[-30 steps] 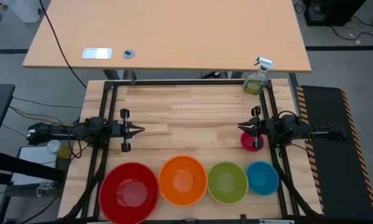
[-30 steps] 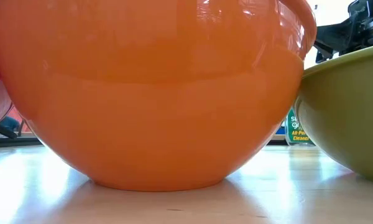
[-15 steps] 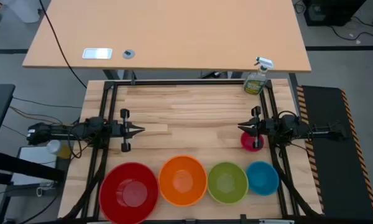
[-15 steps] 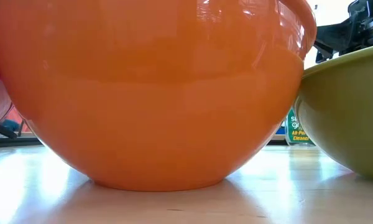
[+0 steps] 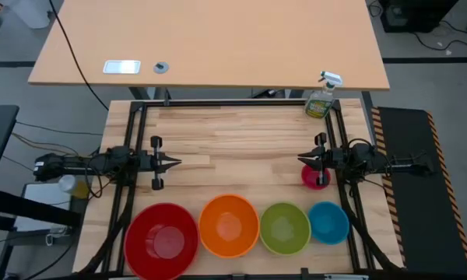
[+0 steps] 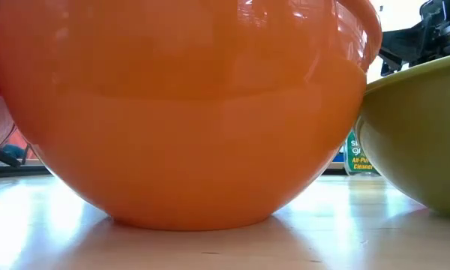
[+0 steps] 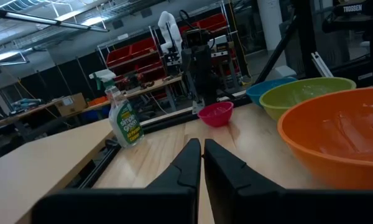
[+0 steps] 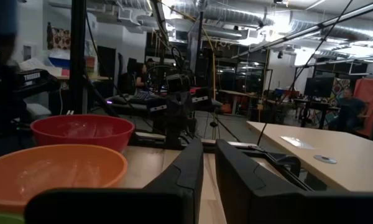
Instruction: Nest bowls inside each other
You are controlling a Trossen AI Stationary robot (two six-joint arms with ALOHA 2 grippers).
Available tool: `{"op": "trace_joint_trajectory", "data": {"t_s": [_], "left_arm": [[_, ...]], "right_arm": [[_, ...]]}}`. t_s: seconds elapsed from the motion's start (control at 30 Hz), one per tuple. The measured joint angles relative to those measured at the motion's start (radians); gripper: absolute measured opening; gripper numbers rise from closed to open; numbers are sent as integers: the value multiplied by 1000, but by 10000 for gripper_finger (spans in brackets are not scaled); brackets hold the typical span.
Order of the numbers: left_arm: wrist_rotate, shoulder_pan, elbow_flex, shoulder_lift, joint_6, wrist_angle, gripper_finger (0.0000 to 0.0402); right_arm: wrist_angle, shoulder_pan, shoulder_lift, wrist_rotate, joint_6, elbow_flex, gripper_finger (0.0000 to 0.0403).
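Four bowls stand upright in a row along the table's near edge: red, orange, green and blue. The small pink bowl stands on the table at the right, just below my right gripper. That gripper hangs level above the table with a narrow gap between its fingers and nothing in it. My left gripper hovers level at the left side, shut and empty. In the low view the orange bowl fills the picture, beside the green bowl.
A green spray bottle stands at the table's far right corner. Black frame rails run along both sides and the far edge. Bare wood lies between the grippers. A second tan table stands beyond.
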Motion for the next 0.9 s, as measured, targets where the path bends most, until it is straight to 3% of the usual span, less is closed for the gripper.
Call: {"op": "trace_joint_trajectory", "data": {"t_s": [0.17, 0.33, 0.47, 0.57, 0.63, 0.73, 0.9], "left_arm": [[0, -1, 0, 0, -7, 33, 25], [0, -1, 0, 0, -163, 254, 25], [0, -1, 0, -1, -234, 504, 25], [0, -1, 0, -1, -299, 677, 25], [-11, -1, 0, -1, -322, 770, 25], [-82, -1, 7, -1, -361, 824, 25], [-360, -1, 82, 42, -507, 717, 25]], "right_arm": [[0, 0, 0, 0, 0, 0, 52], [21, -2, 0, 37, -45, 0, 52], [178, -16, 3, 229, -44, 0, 52], [276, -38, 5, 467, 87, 5, 52], [277, -53, 5, 559, 208, 30, 52], [273, -72, 21, 513, 317, 82, 52], [246, -92, 136, 243, 366, 195, 52]]}}
